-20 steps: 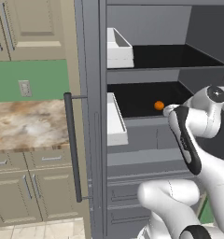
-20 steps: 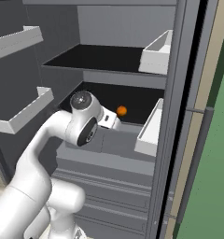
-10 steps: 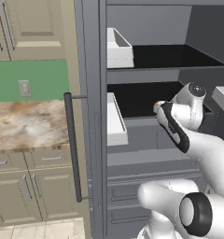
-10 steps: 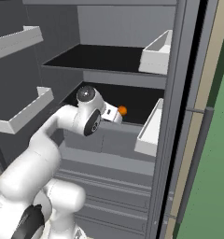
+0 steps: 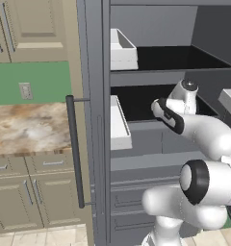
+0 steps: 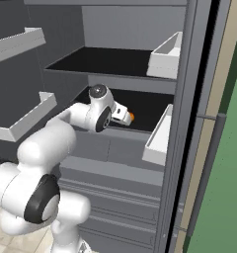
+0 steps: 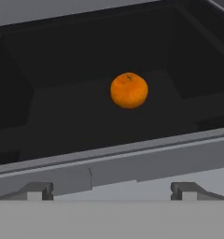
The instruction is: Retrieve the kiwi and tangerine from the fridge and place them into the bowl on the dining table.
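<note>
Beige cabinets [image 5: 21, 29] stand at far left of the left base view, above a green wall strip bearing a pale switch plate [image 5: 25, 90]. Below it lies a brown-beige marbled worktop [image 5: 26, 129], carried on beige drawers and doors.

Fridge [image 5: 100, 96]: slate-grey, doors standing open, interior dark. A long dark bar handle [image 5: 74, 149] runs down the open left door. White door bins [image 5: 121, 48] hang on that door's inner face, one at upper-shelf level and one lower [image 5: 120, 125]. In the right base view further white bins sit on both doors, left [image 6: 26, 118] and right [image 6: 160, 133].

Arm [image 5: 204, 134]: white with dark joints, reaching forward into the fridge at the level of the lower dark shelf.

Claw [image 7: 111, 189]: jaws spread wide, holding nothing; its two dark tips [image 7: 37, 190] rise at the bottom of the hand view, in front of the grey shelf lip.

Tangerine [image 7: 129, 90]: small bright orange ball, resting on the dark lower shelf, beyond the shelf lip and apart from the claw, roughly centred between the tips. In the right base view a sliver of the orange fruit [image 6: 131, 116] shows just beside the hand.
</note>
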